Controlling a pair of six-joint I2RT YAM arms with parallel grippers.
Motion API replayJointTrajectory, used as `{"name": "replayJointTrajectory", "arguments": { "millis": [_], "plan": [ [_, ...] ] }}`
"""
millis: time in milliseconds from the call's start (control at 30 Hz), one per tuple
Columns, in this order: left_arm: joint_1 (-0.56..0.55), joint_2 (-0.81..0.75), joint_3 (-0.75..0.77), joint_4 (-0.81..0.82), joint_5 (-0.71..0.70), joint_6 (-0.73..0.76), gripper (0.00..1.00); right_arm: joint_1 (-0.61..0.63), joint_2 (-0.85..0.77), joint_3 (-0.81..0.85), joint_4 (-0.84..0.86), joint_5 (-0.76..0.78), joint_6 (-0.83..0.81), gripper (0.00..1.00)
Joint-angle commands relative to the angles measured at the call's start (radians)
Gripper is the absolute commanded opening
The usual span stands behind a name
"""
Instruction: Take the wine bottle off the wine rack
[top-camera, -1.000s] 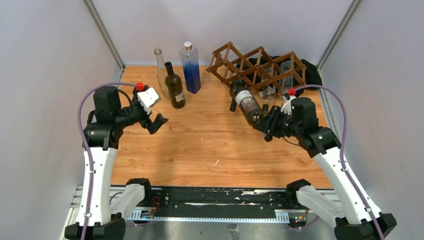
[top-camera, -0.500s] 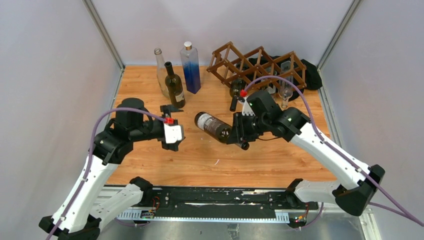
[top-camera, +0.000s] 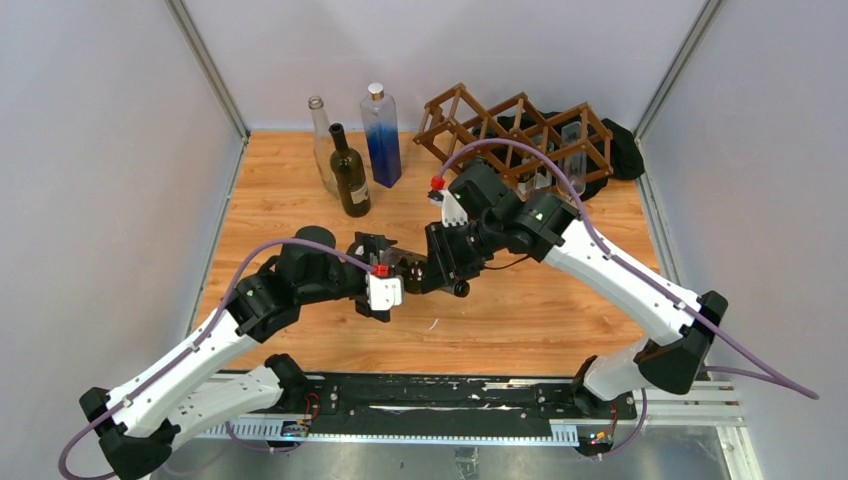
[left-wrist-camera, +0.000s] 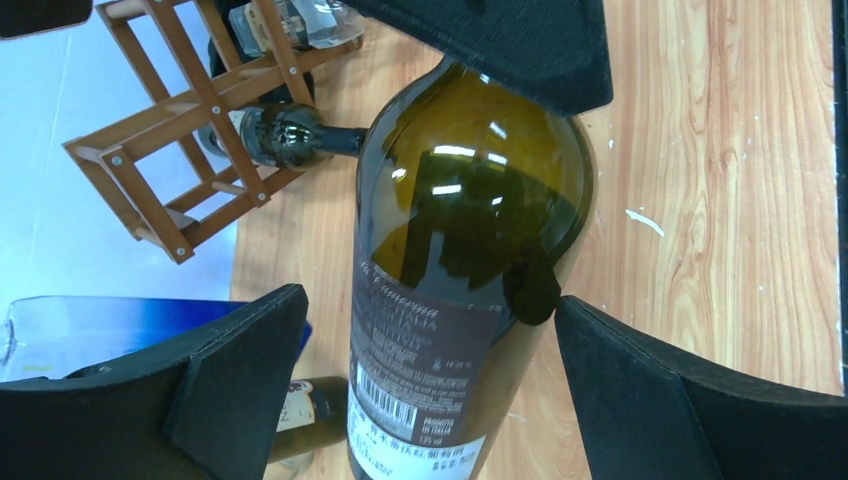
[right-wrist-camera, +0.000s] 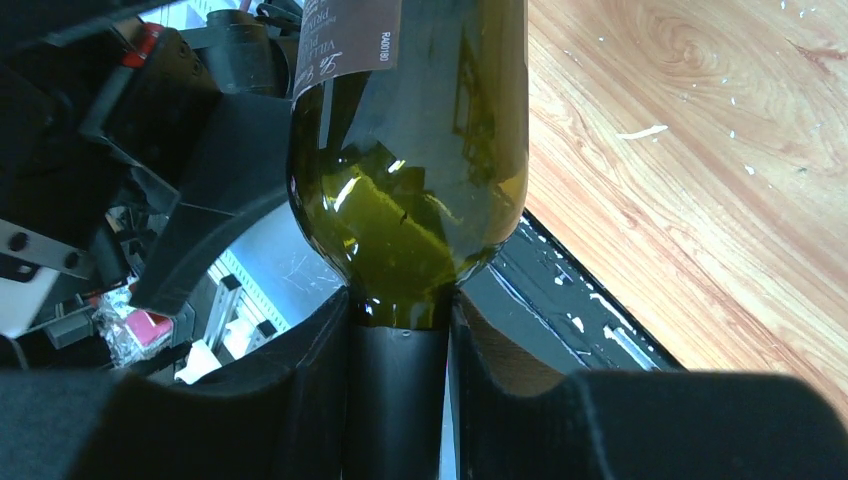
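The wine bottle (top-camera: 414, 272) is dark green glass with a dark label. It hangs in the air over the middle of the table, well clear of the brown lattice wine rack (top-camera: 520, 125) at the back right. My right gripper (top-camera: 447, 268) is shut on the bottle's neck (right-wrist-camera: 397, 390); the bottle's shoulder (right-wrist-camera: 420, 170) shows just past its fingers. My left gripper (top-camera: 393, 270) is open, with a finger on each side of the bottle's labelled body (left-wrist-camera: 460, 250). Neither left finger (left-wrist-camera: 235, 370) visibly touches the glass.
A clear bottle (top-camera: 320, 140), a dark bottle (top-camera: 350, 175) and a blue square bottle (top-camera: 381, 135) stand at the back left. The rack (left-wrist-camera: 190, 120) still holds a dark bottle (left-wrist-camera: 270, 135) and clear glass bottles (top-camera: 570, 160). A black object (top-camera: 625, 150) lies behind the rack.
My right gripper pulled the bottle out of the rack and carried it left and nearer. My left arm swung right, and its open fingers now straddle the bottle's body.
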Motion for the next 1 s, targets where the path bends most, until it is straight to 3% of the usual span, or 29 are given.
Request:
{"name": "replayJointTrajectory", "arguments": {
  "millis": [0, 400, 500, 600, 667, 700, 800, 833, 967],
  "plan": [
    [-0.027, -0.017, -0.050, 0.107, -0.079, -0.051, 1.00, 0.026, 0.019, 0.098, 0.028, -0.060, -0.028, 0.00],
    [-0.036, -0.008, -0.124, 0.162, -0.142, -0.096, 1.00, 0.087, 0.061, 0.113, 0.140, -0.056, 0.014, 0.00],
    [-0.036, -0.009, -0.125, 0.184, -0.159, -0.096, 0.81, 0.088, 0.054, 0.105, 0.148, -0.044, 0.014, 0.00],
    [-0.036, -0.020, -0.132, 0.182, -0.163, -0.092, 0.43, 0.087, 0.036, 0.099, 0.158, -0.027, 0.011, 0.00],
    [-0.036, -0.030, -0.135, 0.189, -0.172, -0.097, 0.12, 0.087, 0.021, 0.089, 0.164, -0.012, 0.010, 0.13],
    [-0.036, -0.035, -0.138, 0.197, -0.181, -0.100, 0.03, 0.087, 0.010, 0.081, 0.169, -0.003, 0.008, 0.27],
    [-0.036, -0.048, -0.139, 0.223, -0.207, -0.104, 0.00, 0.081, -0.026, 0.038, 0.188, 0.028, 0.005, 0.71],
    [-0.036, -0.051, -0.136, 0.232, -0.213, -0.107, 0.00, 0.076, -0.041, 0.022, 0.198, 0.034, 0.003, 0.80],
    [-0.036, -0.049, -0.092, 0.253, -0.233, -0.185, 0.00, 0.044, -0.135, -0.047, 0.265, 0.079, -0.008, 0.90]
  ]
}}
